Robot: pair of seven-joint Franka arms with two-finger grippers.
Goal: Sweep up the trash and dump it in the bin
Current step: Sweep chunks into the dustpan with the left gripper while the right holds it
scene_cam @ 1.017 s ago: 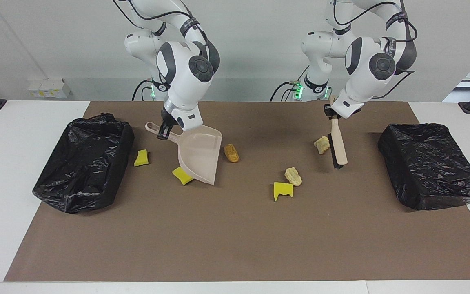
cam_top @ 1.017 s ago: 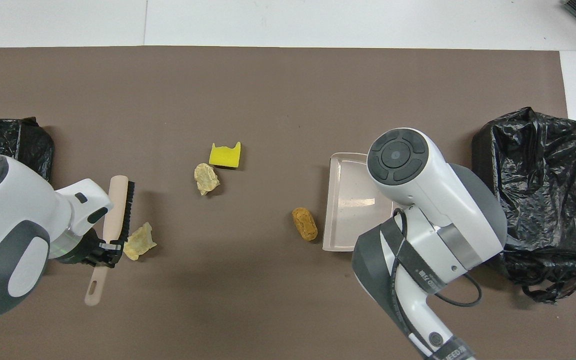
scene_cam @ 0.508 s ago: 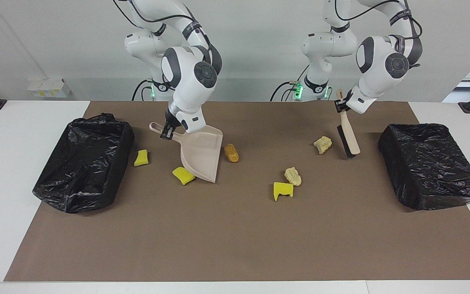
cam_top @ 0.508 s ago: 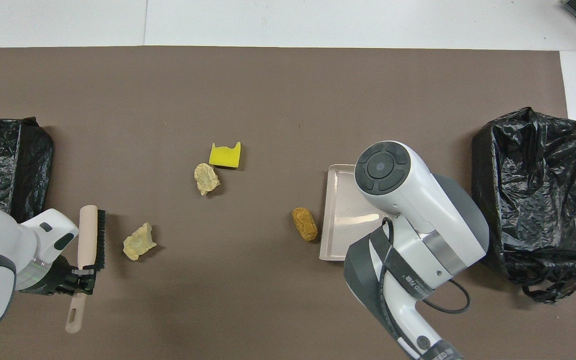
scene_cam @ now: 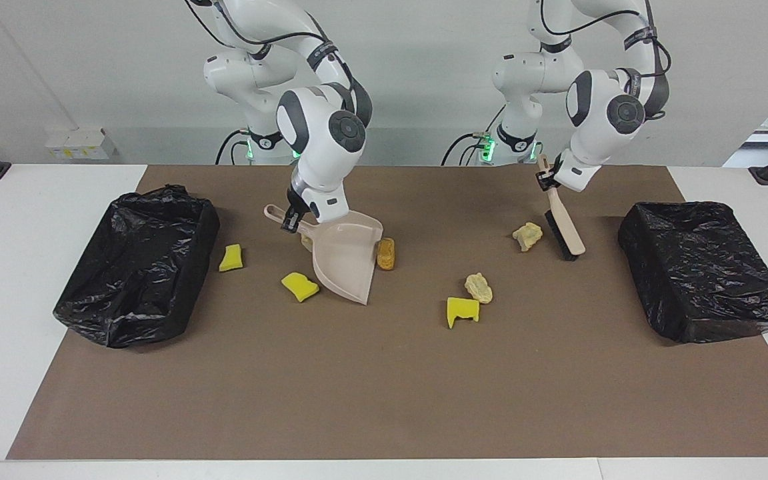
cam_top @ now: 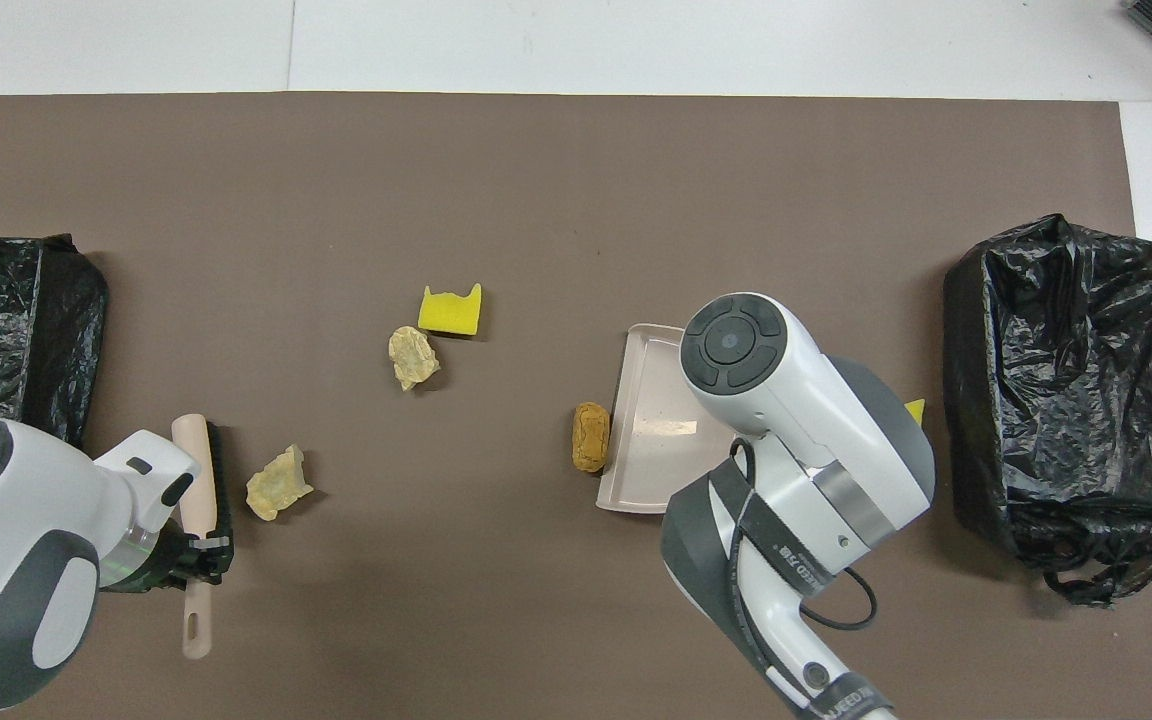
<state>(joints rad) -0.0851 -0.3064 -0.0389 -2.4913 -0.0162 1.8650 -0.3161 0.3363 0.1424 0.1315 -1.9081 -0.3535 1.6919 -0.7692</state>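
Note:
My right gripper (scene_cam: 291, 219) is shut on the handle of a beige dustpan (scene_cam: 345, 257), tilted with its lip on the mat. The pan's side touches a tan lump (scene_cam: 385, 253), which also shows in the overhead view (cam_top: 591, 436). Two yellow sponges (scene_cam: 231, 257) (scene_cam: 300, 286) lie between the pan and the bin. My left gripper (scene_cam: 547, 181) is shut on a brush (scene_cam: 567, 237), its bristles down beside a beige lump (scene_cam: 527, 235), a small gap between them. Another beige lump (scene_cam: 478, 287) and a yellow sponge (scene_cam: 462, 311) lie mid-mat.
A black-bag-lined bin (scene_cam: 137, 267) stands at the right arm's end of the brown mat, another (scene_cam: 704, 270) at the left arm's end. In the overhead view the right arm hides its gripper and the two sponges, except one yellow tip (cam_top: 914, 408).
The right gripper has carried the dustpan toward the left arm's end until it met the tan lump, which turned. The left gripper drew the brush off the beige lump, then came partway back.

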